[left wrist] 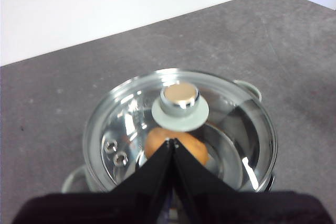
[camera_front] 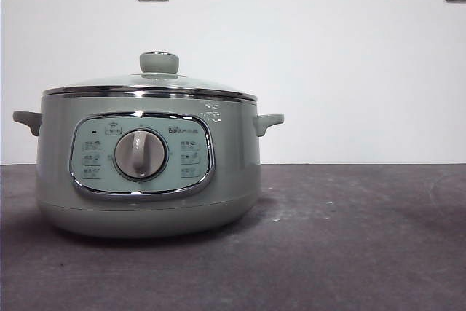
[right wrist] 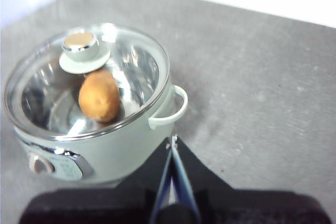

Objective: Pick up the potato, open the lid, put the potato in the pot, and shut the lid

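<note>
Fingers (left wrist: 167, 153) closed; potato (right wrist: 99, 96) under lid (right wrist: 131, 61), wrist views only.

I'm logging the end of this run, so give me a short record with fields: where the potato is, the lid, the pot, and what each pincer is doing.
potato: inside the pot, seen through the glass lid
lid: seated on the pot's rim, knob up
pot: upright on the dark table
left pincer: shut, holding nothing, above the lid
right pincer: shut, holding nothing, off to the pot's side near a handle
task state: looks complete
</note>
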